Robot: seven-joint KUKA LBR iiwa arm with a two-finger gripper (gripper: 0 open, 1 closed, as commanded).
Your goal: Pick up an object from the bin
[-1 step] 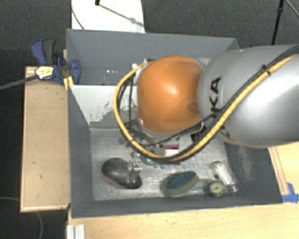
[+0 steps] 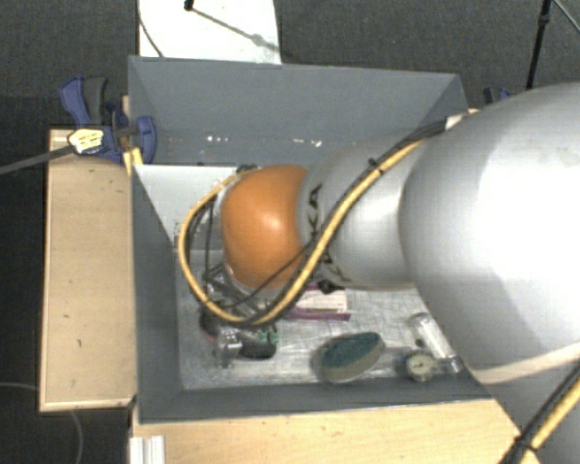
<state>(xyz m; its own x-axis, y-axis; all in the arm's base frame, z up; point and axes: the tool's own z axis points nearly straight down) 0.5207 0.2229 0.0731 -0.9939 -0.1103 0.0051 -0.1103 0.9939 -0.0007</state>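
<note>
My gripper (image 2: 234,344) is low in the bin's near left corner, under the orange wrist cover and its cables. Something small and dark (image 2: 261,346) lies right beside it on the bin floor; whether the gripper touches it I cannot tell. A dark green oval pad with a pale rim (image 2: 349,355) lies to the right of the gripper, near the front wall. A flat pink and white thing (image 2: 326,304) pokes out from under the arm just behind the pad.
Further right along the front wall lie a small round dial-like thing (image 2: 420,363) and a silvery cylinder (image 2: 431,336). The thick arm covers the middle and right of the bin. The left wall stands close to the gripper.
</note>
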